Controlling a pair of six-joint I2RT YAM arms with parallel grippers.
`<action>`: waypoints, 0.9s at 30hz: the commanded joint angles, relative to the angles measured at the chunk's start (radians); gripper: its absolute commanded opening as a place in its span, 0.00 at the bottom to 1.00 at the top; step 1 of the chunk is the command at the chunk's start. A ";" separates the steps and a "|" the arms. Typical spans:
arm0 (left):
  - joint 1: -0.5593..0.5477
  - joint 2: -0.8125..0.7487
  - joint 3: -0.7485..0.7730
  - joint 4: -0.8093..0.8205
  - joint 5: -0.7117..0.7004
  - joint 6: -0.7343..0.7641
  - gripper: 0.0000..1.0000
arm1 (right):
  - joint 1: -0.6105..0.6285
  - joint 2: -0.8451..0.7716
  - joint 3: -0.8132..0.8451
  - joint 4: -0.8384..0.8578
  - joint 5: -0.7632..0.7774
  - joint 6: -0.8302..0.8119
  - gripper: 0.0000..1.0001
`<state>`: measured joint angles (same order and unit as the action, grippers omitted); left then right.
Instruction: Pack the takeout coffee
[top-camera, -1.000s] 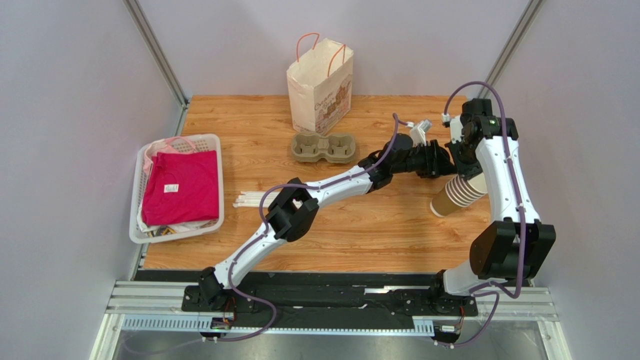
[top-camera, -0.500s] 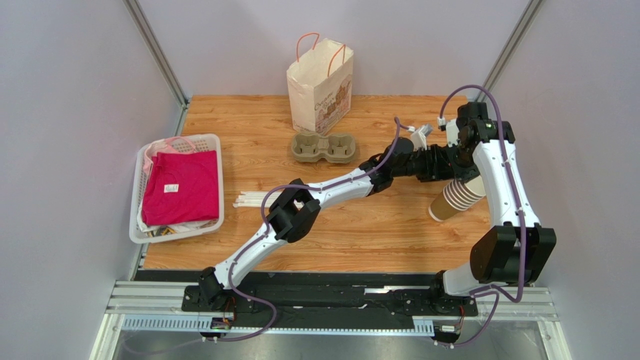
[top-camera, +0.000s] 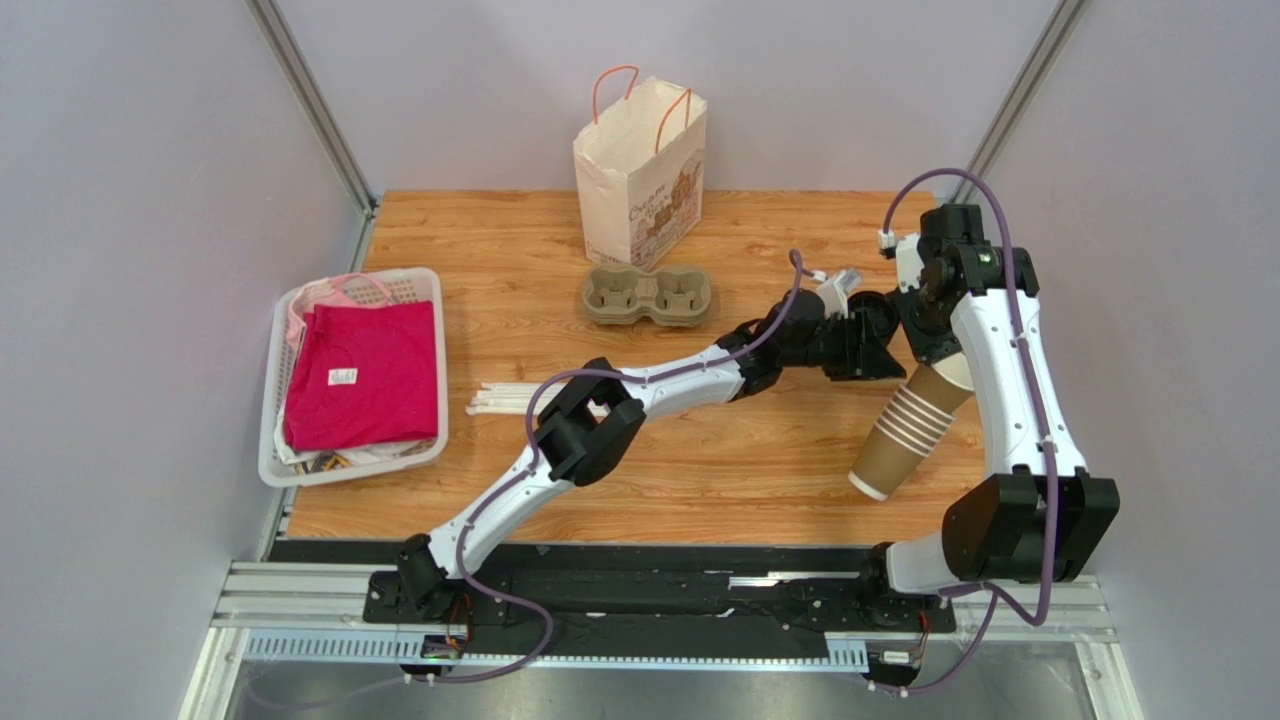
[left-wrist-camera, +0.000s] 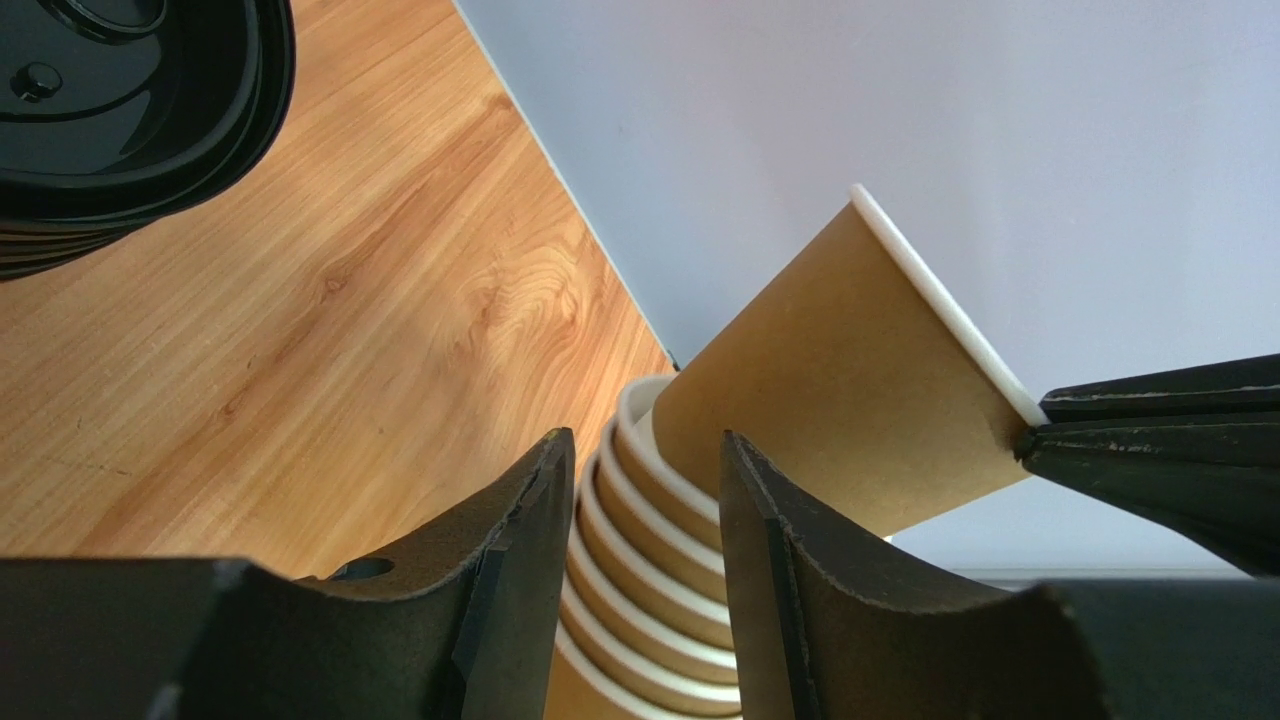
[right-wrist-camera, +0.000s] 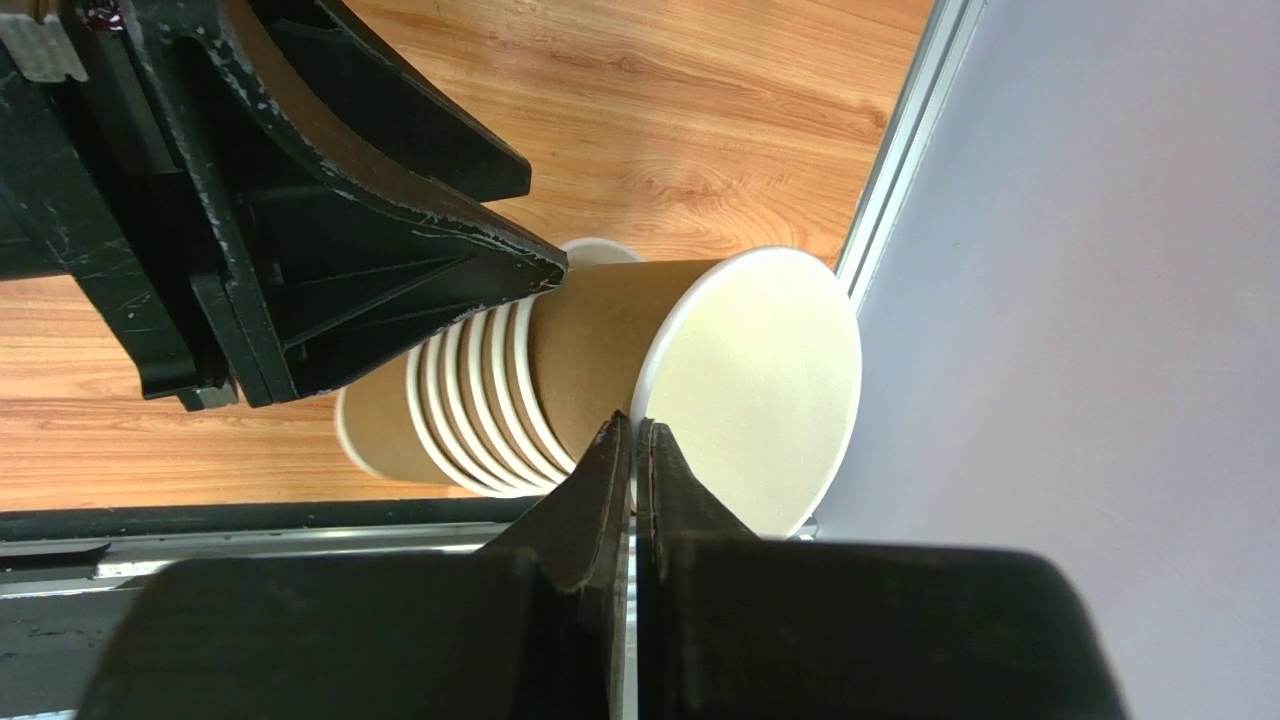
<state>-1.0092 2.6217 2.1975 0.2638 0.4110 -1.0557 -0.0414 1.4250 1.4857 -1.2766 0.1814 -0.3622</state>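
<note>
No lidded tan-brown coffee cup is in view. A stack of lidless brown paper cups (top-camera: 899, 432) hangs tilted above the table's right side. My right gripper (top-camera: 932, 348) is shut on the rim of the top cup (right-wrist-camera: 601, 345), which is partly pulled out of the stack (right-wrist-camera: 451, 398). My left gripper (top-camera: 884, 339) is open beside the stack. One of its fingertips (right-wrist-camera: 544, 272) touches the cups where the top cup meets the stack. In the left wrist view the stack (left-wrist-camera: 646, 570) shows between and beyond my left gripper (left-wrist-camera: 646, 458).
A stack of loose black lids (left-wrist-camera: 120, 105) lies on the table to the right. A paper bag (top-camera: 639, 173) stands at the back, with a cardboard cup carrier (top-camera: 646, 296) before it. White straws (top-camera: 504, 399) and a basket (top-camera: 286, 323) of clothes lie left. The wall (right-wrist-camera: 1082, 300) is close on the right.
The cup stack has swung down toward the near edge while hanging from my right gripper. The top cup has slid partly out. My left gripper has drawn back slightly to the left.
</note>
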 joint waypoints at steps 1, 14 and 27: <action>-0.012 -0.058 -0.002 0.034 0.012 0.039 0.49 | 0.005 -0.040 0.021 0.014 0.000 0.002 0.00; 0.020 -0.232 -0.209 0.129 0.037 0.104 0.70 | 0.003 -0.075 0.008 0.043 0.006 -0.041 0.00; 0.244 -0.777 -0.738 -0.030 0.213 0.220 0.84 | 0.227 -0.135 0.049 0.158 -0.157 -0.146 0.00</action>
<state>-0.8433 2.0476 1.6051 0.2741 0.5392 -0.8875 0.0944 1.3418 1.5902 -1.2278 0.0563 -0.4721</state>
